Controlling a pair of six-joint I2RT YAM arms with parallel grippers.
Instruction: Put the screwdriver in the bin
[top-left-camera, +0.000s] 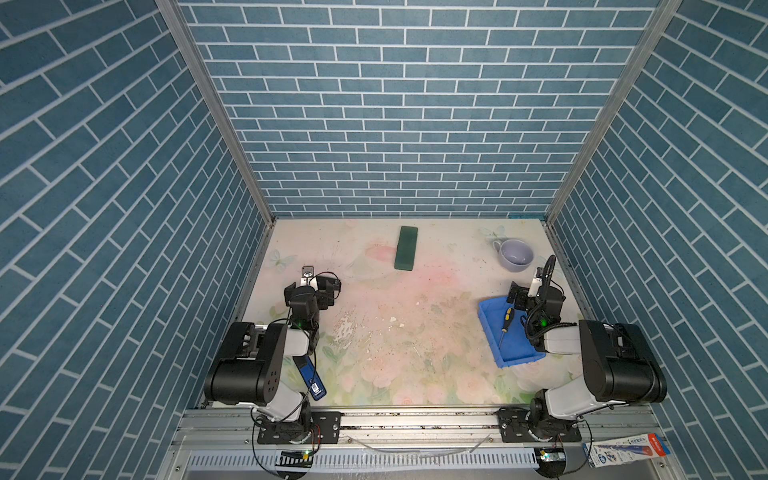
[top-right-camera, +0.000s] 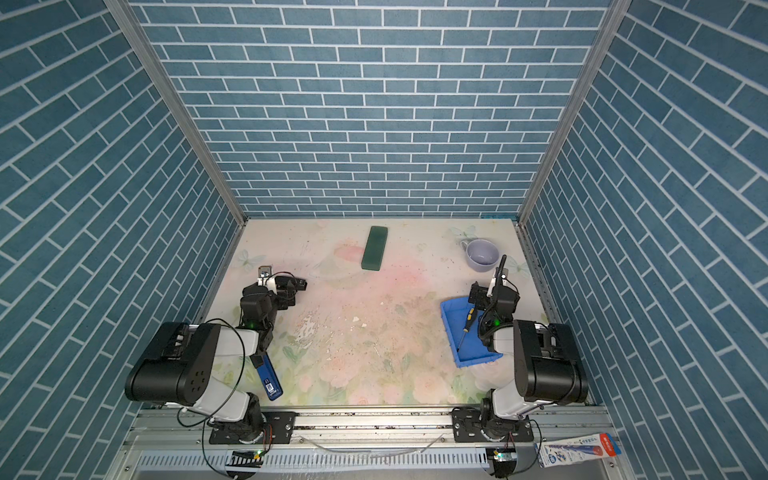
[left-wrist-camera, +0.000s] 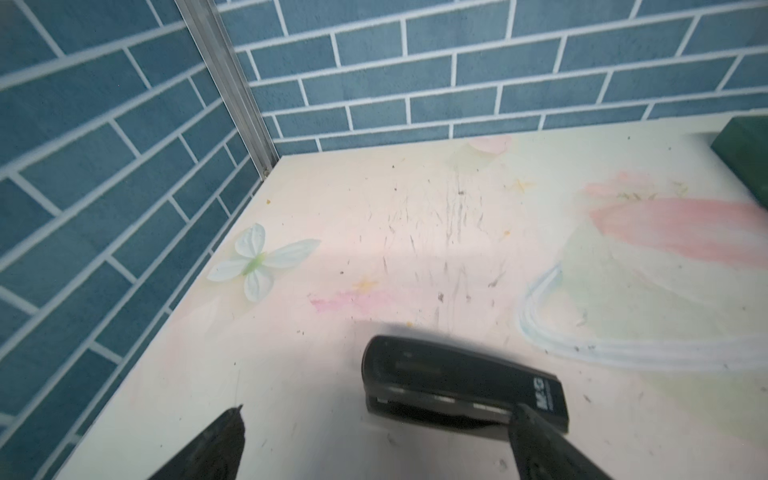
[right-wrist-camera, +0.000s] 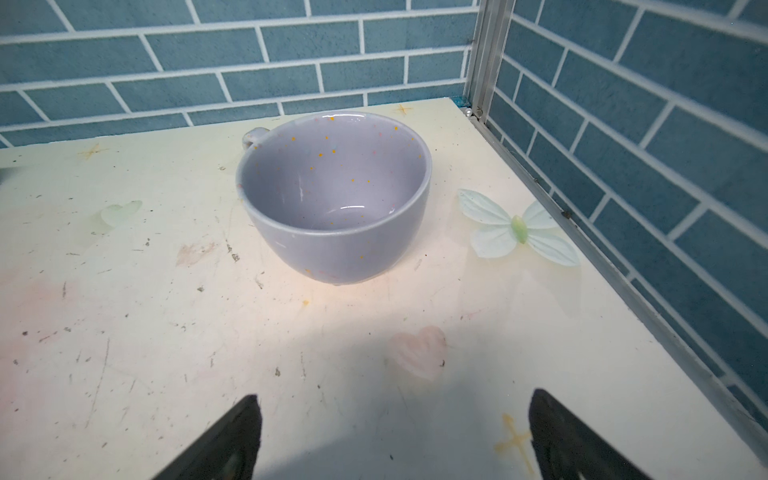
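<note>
Clearly, left gripper (left-wrist-camera: 380, 410) and right gripper (right-wrist-camera: 395, 397) gape wide — empty.

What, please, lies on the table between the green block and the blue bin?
Nothing: only bare, scuffed tabletop separates the green block and the bin, as both top views show.

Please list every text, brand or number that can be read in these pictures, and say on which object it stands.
"M&G": on the black stapler, in the left wrist view.
Small print under it: too blurred to read.
White label on the blue tag: too small to read.
Print on the red-and-blue packet: too small to read.
</note>
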